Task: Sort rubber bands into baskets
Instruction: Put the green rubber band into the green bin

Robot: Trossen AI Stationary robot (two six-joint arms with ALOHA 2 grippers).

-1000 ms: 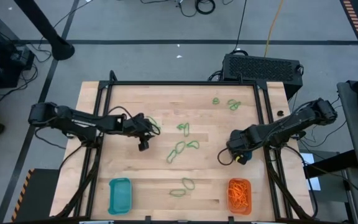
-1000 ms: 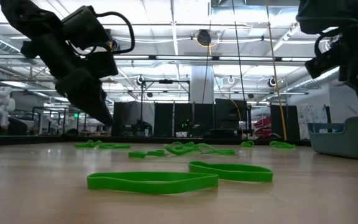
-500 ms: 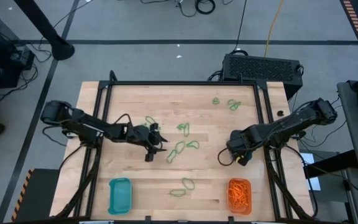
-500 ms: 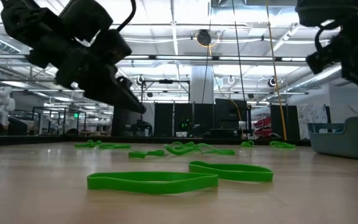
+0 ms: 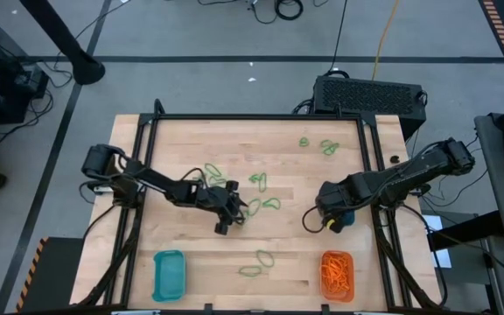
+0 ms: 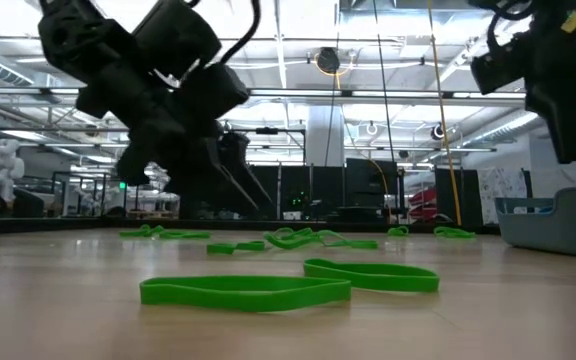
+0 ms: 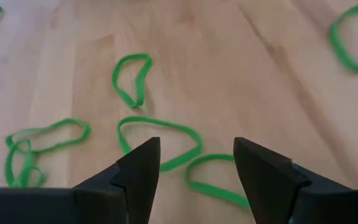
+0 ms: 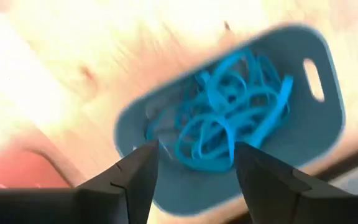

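Observation:
Several green rubber bands lie flat on the wooden table: a cluster in the middle (image 5: 254,207), two near the front edge (image 5: 257,264), some at the far right (image 5: 322,145). My left gripper (image 5: 236,213) hovers open over the middle cluster; in the left wrist view two green bands (image 7: 160,140) lie under its fingers (image 7: 196,180). My right gripper (image 5: 332,213) stands open above a blue basket (image 8: 309,56) full of blue rubber bands (image 8: 225,121). A teal basket (image 5: 169,273) and an orange basket (image 5: 337,273) with orange bands stand at the front.
A black box (image 5: 370,92) stands beyond the table's far right corner. The table's dark frame rails (image 5: 143,157) run along both sides. In the low view a grey-blue basket wall (image 6: 558,222) shows at the right. Bare wood lies between the teal basket and the front bands.
My left gripper has swept from the table's left part toward the right and a little toward the near edge, ending over the middle cluster of green bands. The bands and baskets have stayed where they were.

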